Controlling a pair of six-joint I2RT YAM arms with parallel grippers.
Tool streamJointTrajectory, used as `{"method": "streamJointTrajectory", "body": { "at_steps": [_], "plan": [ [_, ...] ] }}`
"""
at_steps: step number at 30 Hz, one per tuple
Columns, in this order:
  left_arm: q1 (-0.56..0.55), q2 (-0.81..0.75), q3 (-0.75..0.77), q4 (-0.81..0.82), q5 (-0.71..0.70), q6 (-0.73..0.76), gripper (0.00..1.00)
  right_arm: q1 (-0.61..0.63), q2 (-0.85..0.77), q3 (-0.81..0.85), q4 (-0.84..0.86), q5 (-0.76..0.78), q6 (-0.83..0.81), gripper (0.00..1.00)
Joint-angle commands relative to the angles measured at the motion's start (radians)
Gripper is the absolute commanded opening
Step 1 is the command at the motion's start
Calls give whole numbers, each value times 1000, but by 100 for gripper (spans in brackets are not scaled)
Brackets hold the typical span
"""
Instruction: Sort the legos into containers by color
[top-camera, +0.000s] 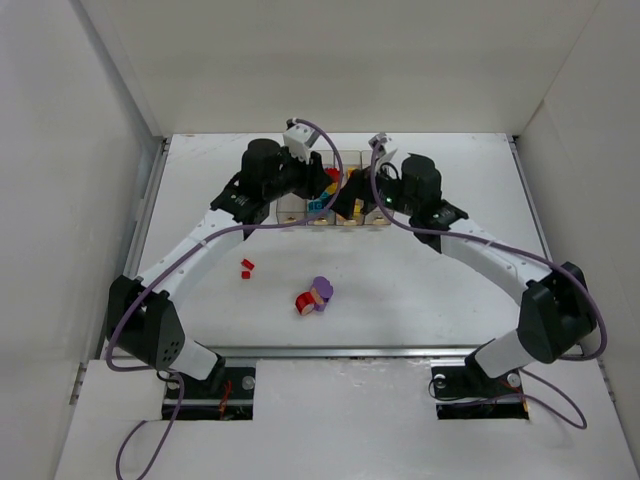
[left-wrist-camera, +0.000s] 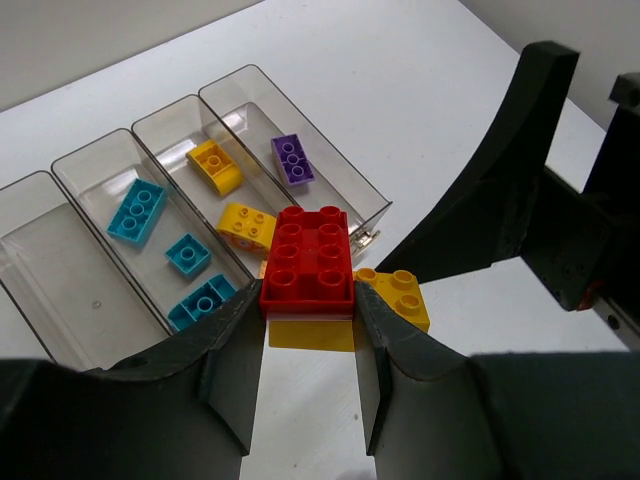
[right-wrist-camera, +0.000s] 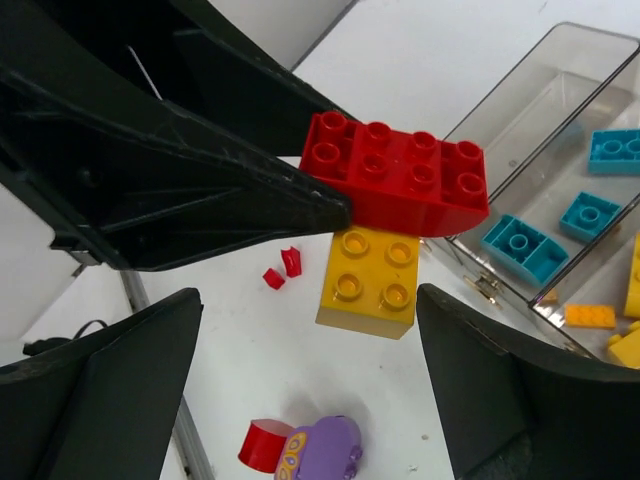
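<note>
My left gripper (left-wrist-camera: 308, 300) is shut on a red brick (left-wrist-camera: 307, 262) with a yellow brick (left-wrist-camera: 310, 333) stuck under it, held above the table beside the containers (left-wrist-camera: 90, 185). The yellow brick's studded end (left-wrist-camera: 397, 296) shows at the red one's right. The bins hold teal bricks (left-wrist-camera: 137, 210), yellow bricks (left-wrist-camera: 214, 165) and a purple brick (left-wrist-camera: 292, 160); the leftmost bin looks empty. My right gripper (right-wrist-camera: 310, 400) is open, its jaws wide apart, facing the red brick (right-wrist-camera: 400, 185) and yellow brick (right-wrist-camera: 370, 280) without touching them. Both grippers (top-camera: 322, 197) (top-camera: 352, 207) meet at the containers (top-camera: 352, 160).
Two small red pieces (top-camera: 247, 266) (right-wrist-camera: 283, 270) lie on the table at left of centre. A red and purple clump (top-camera: 315, 296) (right-wrist-camera: 310, 450) lies nearer the front. White walls enclose the table on the left, right and back.
</note>
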Motion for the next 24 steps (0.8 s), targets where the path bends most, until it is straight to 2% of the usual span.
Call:
{"method": "streamJointTrajectory", "body": {
  "at_steps": [1,6,13,16,17,20,21,24],
  "plan": [
    [5,-44,9,68,-1,4,0,20,21,46,85,10,34,93],
    [5,-53,9,68,-1,4,0,20,31,46,85,102,60,90],
    [5,-62,-11,49,-1,4,0,20,72,79,110,102,102,80],
    [5,-71,-20,40,-1,4,0,20,101,93,110,76,114,68],
    [5,-71,-20,40,-1,4,0,20,101,104,110,76,114,58],
    [5,-71,-20,40,-1,4,0,20,123,113,110,66,123,43],
    [5,-71,-20,40,-1,4,0,20,123,113,110,66,123,28],
    [5,-71,-20,40,-10,4,0,20,123,113,110,76,132,0]
  ]
}}
